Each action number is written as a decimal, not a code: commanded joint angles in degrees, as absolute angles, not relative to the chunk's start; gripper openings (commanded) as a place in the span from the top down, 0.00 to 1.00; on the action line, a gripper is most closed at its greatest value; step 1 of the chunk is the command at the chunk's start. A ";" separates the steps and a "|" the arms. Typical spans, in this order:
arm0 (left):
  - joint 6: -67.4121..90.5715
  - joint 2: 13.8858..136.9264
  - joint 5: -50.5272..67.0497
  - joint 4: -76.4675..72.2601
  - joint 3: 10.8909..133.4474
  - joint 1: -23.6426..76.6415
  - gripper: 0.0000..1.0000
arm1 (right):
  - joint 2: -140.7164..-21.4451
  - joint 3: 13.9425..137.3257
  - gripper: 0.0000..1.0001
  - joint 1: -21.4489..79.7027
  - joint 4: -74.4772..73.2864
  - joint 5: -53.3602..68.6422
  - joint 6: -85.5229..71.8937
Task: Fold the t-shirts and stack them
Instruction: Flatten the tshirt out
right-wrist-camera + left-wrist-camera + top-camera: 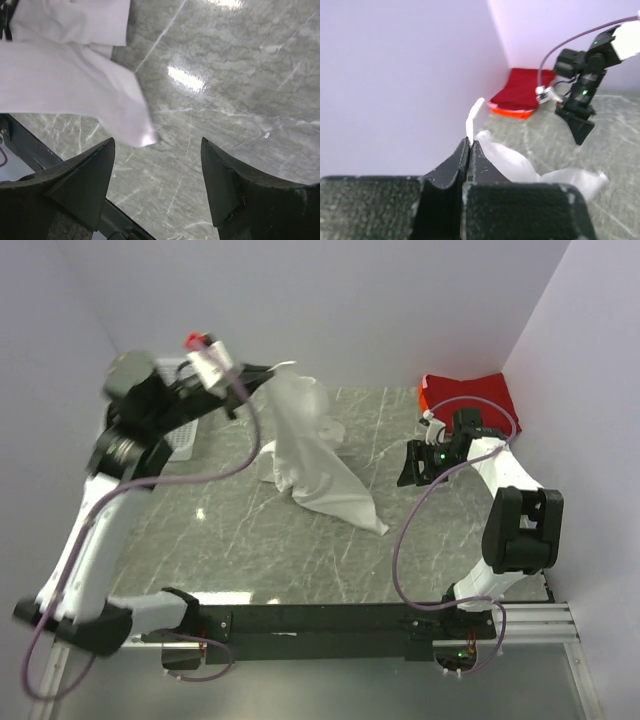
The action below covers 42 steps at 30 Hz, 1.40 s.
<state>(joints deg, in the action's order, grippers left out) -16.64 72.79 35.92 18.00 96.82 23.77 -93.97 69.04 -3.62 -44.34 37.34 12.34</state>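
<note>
The white t-shirt (pixel 312 455) hangs crumpled from my left gripper (pixel 272 373), which is raised near the back wall; the shirt's lower end trails on the marble table toward the middle. In the left wrist view the left gripper (pixel 468 143) is shut on a white edge of the shirt (pixel 474 117), with the rest of the cloth bunched below. The red t-shirt (pixel 465 393) lies folded in the back right corner, also in the left wrist view (pixel 522 91). My right gripper (pixel 414 466) is open and empty, low over the table left of the red shirt. In the right wrist view the open right gripper (pixel 157 145) points at the white shirt's trailing corner (pixel 75 85).
A white mesh basket (pixel 182 430) stands at the back left, mostly hidden by my left arm. Walls close in the back and both sides. The black arm rail (pixel 330 620) runs along the near table edge.
</note>
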 commanded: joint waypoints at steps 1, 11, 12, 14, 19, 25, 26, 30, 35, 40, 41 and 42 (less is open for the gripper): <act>-14.68 66.30 33.40 18.62 88.87 20.40 1.00 | -91.40 68.38 0.24 -2.29 -40.78 37.71 10.11; -15.21 59.76 23.91 25.66 80.24 19.51 1.00 | -90.19 63.12 0.21 8.61 -37.18 33.92 18.69; -15.21 60.20 23.38 25.93 80.94 19.34 1.00 | -89.48 62.15 0.21 8.70 -37.09 33.32 20.63; -15.29 61.26 21.98 26.45 81.30 18.90 0.99 | -87.38 59.51 0.20 8.79 -37.62 33.31 26.42; -15.47 64.24 19.07 27.33 83.23 17.49 1.00 | -84.91 55.12 0.20 12.20 -36.83 31.03 33.66; -14.94 66.88 20.48 27.33 84.81 15.65 1.00 | -85.34 53.26 0.23 17.57 -32.09 26.98 35.42; -14.85 67.23 20.57 27.33 85.16 15.47 1.00 | -86.56 53.61 0.24 17.93 -32.25 26.63 35.94; -13.98 68.64 21.09 26.98 85.78 14.42 1.00 | -89.38 55.19 0.31 19.25 -33.48 26.46 37.70; -12.13 69.87 20.22 26.98 86.22 13.01 1.00 | -90.88 55.20 0.49 20.39 -35.59 26.81 40.34; -9.76 70.66 18.90 26.11 85.78 11.52 1.00 | -90.44 56.86 0.85 20.48 -36.29 26.89 40.34; -9.58 70.93 18.72 26.10 85.69 11.34 0.99 | -90.18 57.65 0.91 20.48 -36.99 27.16 40.43; -9.32 71.10 18.46 26.02 85.69 10.99 1.00 | -89.74 59.14 1.00 20.39 -37.78 27.25 40.60</act>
<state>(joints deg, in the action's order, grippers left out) -11.75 70.81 19.99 28.45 83.66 11.81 -90.61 54.57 20.12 -36.07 26.72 39.22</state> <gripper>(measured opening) 0.015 0.103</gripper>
